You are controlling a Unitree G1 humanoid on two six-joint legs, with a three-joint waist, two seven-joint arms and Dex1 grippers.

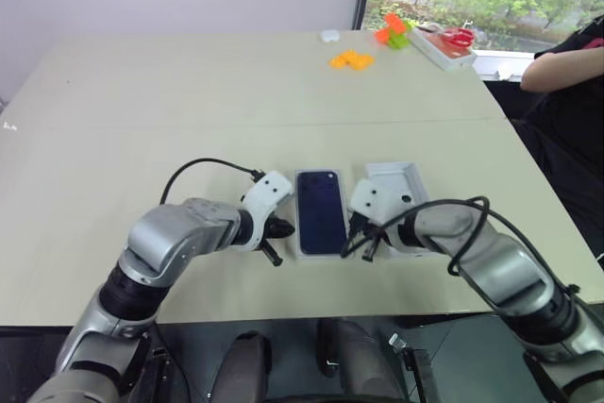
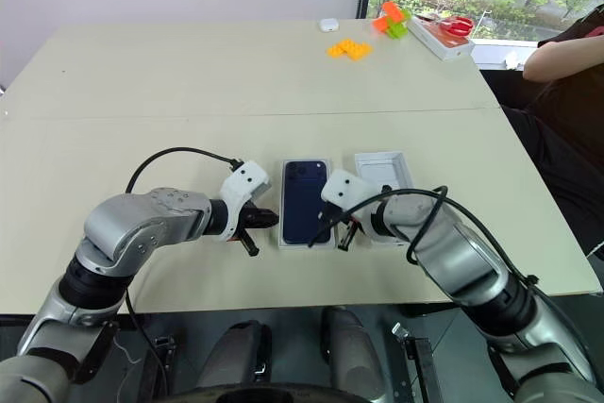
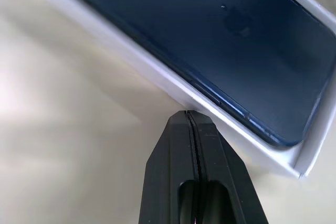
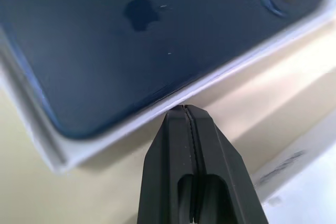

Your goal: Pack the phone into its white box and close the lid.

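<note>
I see the phone point(image 1: 320, 210) lying back-up inside the white box point(image 1: 303, 250), with the lid point(image 1: 400, 183) just to its right. Both the left gripper point(image 1: 276, 236) and the right gripper point(image 1: 363, 236) are fully closed and hold nothing. I think that closed fingers could push the lid sideways or knock the box when they reach for it.

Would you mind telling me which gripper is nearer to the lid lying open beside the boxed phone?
Right. The right gripper sits between the phone and the lid; the left gripper is across the phone.
</note>
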